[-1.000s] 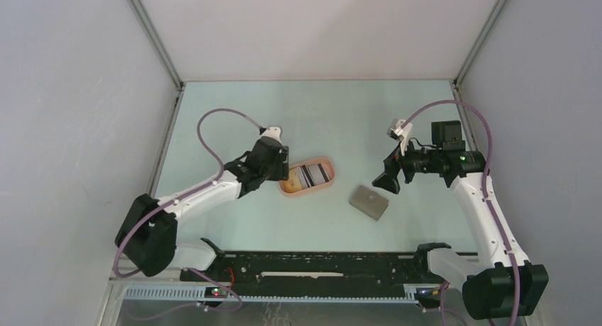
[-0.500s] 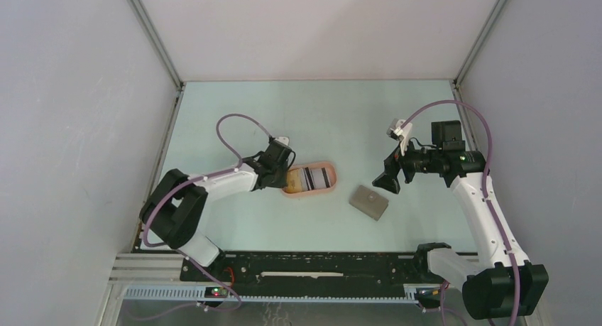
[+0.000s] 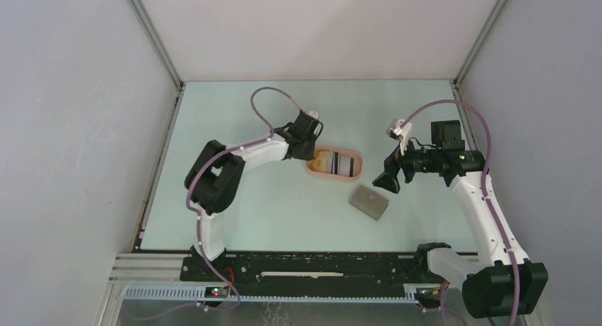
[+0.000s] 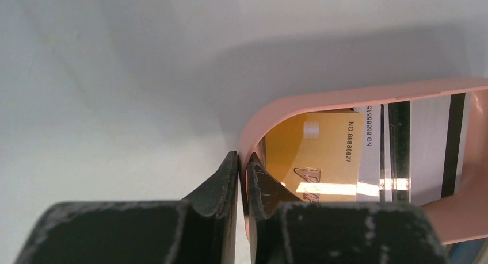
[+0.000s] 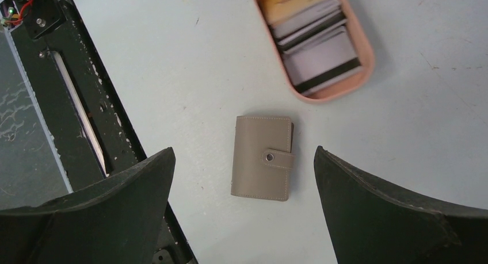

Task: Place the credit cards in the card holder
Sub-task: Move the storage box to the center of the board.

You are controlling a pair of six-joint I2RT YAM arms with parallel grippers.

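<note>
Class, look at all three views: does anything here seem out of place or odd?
Yes. The left gripper pinches the rim of the peach tray, not a card; the credit cards lie inside it. The card holder lies closed, tab snapped; the right gripper is open.

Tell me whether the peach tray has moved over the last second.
Yes. The tray has slid right and slightly farther back, ending closer to the card holder, which has stayed put. The left gripper pinches its rim.
</note>
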